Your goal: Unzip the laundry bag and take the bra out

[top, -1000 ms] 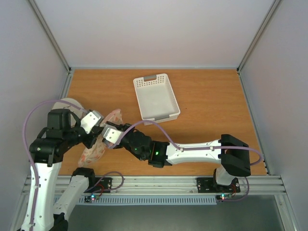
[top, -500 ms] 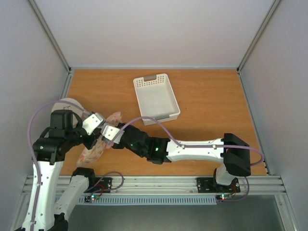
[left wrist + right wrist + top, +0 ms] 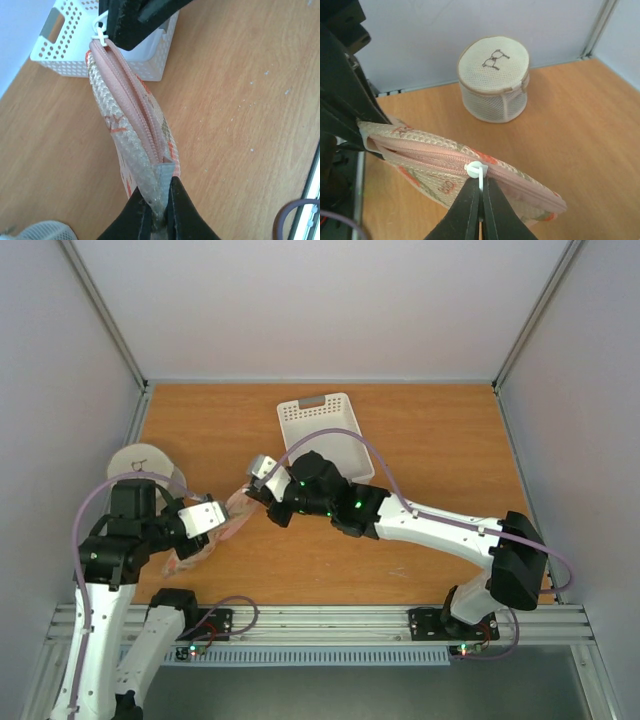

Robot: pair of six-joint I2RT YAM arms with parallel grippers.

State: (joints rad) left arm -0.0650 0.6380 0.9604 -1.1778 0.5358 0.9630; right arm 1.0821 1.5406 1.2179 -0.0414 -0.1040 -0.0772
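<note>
My left gripper (image 3: 160, 196) was clamped shut on the grey end tab (image 3: 163, 172) of the laundry bag (image 3: 134, 125). My right gripper (image 3: 480, 188) was pinched tight on the white zipper pull (image 3: 474, 171) at the far end. The bag hung stretched on edge between them, over the left front of the table (image 3: 440, 460). The pink zipper (image 3: 131, 95) looked open along the top edge between my two grips. The white basket (image 3: 292, 440) stood just behind my right grip, its near wall close. The round mesh tub (image 3: 138, 462) sat against the left wall (image 3: 60, 390), beside my left arm. Bare wood lay to the right, up to the side wall.
</note>
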